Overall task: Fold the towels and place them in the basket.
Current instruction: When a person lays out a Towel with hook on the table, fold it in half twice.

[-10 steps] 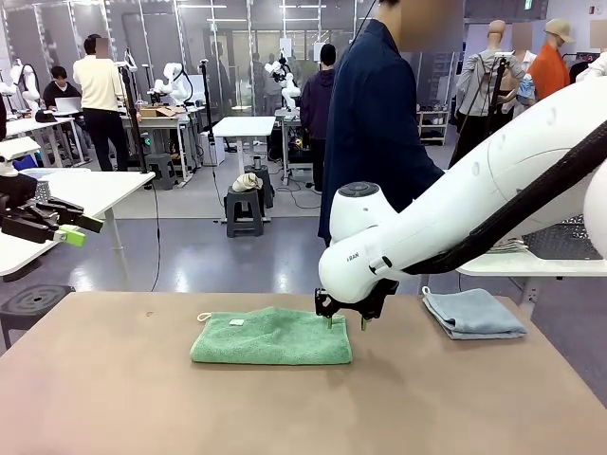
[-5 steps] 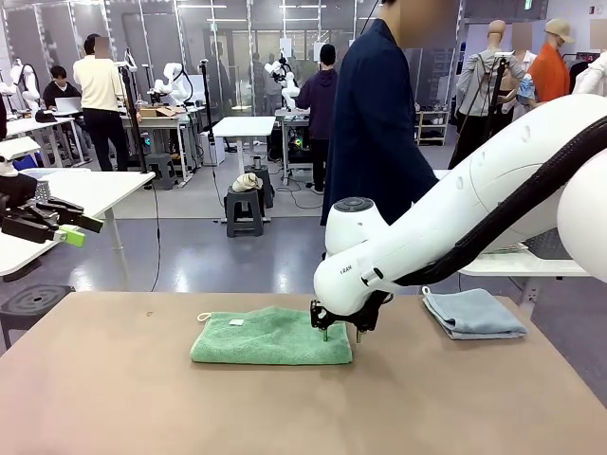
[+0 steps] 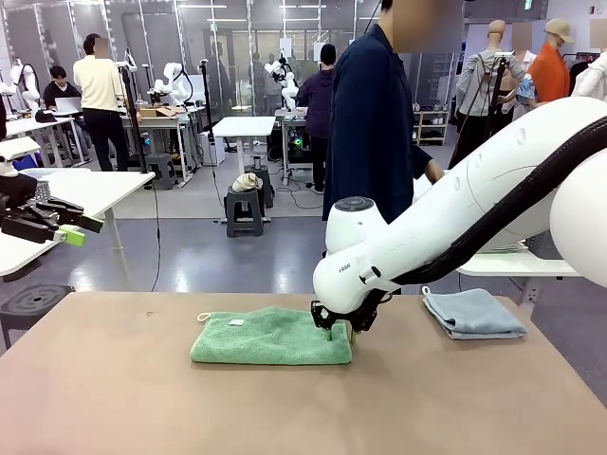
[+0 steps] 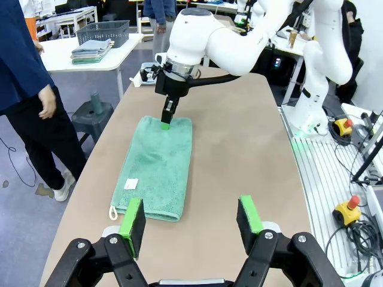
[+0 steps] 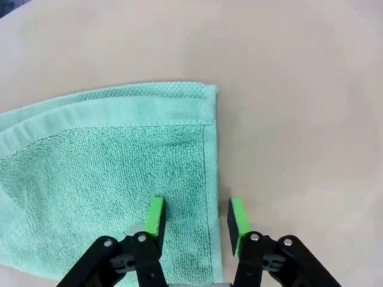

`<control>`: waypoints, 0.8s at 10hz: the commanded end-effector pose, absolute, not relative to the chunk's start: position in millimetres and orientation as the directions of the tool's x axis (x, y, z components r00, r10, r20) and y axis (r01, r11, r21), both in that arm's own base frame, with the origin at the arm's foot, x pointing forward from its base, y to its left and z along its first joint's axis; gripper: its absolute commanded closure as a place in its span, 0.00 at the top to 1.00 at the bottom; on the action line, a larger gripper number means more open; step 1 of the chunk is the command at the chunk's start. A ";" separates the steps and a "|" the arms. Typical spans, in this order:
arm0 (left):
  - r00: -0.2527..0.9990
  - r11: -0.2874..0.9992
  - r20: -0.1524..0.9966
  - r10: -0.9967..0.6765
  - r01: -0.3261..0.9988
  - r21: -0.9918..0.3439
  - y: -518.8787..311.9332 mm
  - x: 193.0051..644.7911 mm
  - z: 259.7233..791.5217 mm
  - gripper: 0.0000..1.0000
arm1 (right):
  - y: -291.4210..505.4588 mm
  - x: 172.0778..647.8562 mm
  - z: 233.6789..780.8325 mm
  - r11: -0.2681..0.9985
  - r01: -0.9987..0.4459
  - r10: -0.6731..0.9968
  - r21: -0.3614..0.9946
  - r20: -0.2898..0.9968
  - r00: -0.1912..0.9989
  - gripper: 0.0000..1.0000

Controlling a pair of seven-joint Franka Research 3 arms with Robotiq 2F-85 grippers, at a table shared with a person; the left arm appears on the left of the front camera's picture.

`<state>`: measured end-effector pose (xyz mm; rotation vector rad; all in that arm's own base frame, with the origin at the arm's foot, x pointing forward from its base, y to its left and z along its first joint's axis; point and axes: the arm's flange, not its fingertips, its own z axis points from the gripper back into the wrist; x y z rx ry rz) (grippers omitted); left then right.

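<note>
**Right gripper astride the green towel's edge**

I had the right gripper (image 5: 194,216) down at the right end of the green towel (image 3: 270,336). One pad was on the cloth and the other on the bare table (image 3: 142,398), with the hem flat between them, unpinched. The left gripper (image 4: 191,221) hung spread and empty. The blue-grey towel (image 3: 472,313) lay folded at the table's far right. The basket (image 4: 103,33) sat on a side table.
</note>
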<state>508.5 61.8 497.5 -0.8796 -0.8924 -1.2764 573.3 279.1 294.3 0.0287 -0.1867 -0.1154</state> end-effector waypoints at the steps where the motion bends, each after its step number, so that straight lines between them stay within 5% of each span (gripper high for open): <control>1: 0.076 0.084 0.916 -0.395 0.995 -0.047 61.4 507.8 498.0 0.79 | 282.8 577.6 292.5 0.993 0.117 -0.120 0.029 0.190 0.974 0.38; 5: 0.076 0.084 0.916 -0.395 0.995 -0.047 61.4 507.8 498.0 0.79 | 281.9 577.7 293.1 0.993 0.114 -0.117 0.024 0.182 0.976 0.00; 8: 0.076 0.084 0.916 -0.395 0.995 -0.047 61.4 507.8 498.0 0.79 | 279.4 578.0 291.6 0.995 0.104 -0.105 0.013 0.178 0.978 0.00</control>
